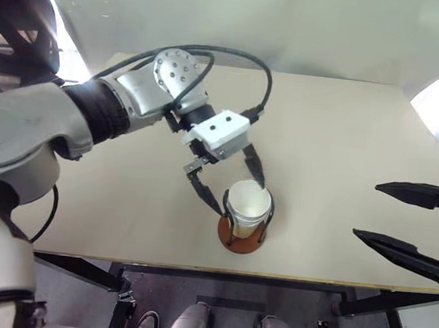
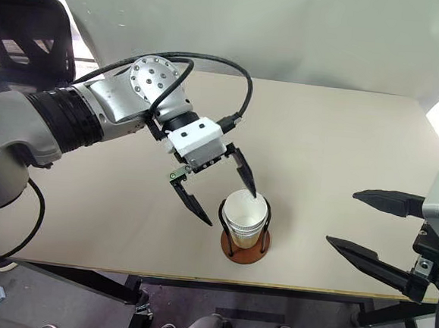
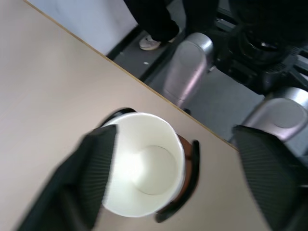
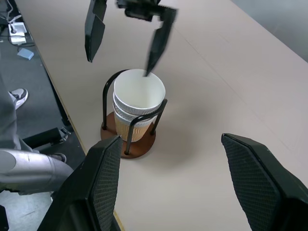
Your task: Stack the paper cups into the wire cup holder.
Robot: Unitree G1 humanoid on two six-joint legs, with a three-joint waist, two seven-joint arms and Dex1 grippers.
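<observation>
We are at the tail end of a placing step. Our left gripper [image 2: 228, 199] hangs just above the paper cups [image 2: 245, 216], its fingers spread wide with nothing between them: one fingertip sits at the top cup's rim at about twelve o'clock, the other hangs free off the nine o'clock side. The cups are nested in the wire cup holder [image 4: 128, 140], which stands near the table's [image 1: 336, 135] front edge; from the right wrist view we count at least two rolled rims stacked, perhaps three, though we cannot be sure. Our right gripper [image 1: 403, 227] waits well apart at three o'clock of the holder, fingers parted and empty. We judge the next move to be lifting the left gripper straight up, so the near fingertip clears the rim without tipping the stack.
</observation>
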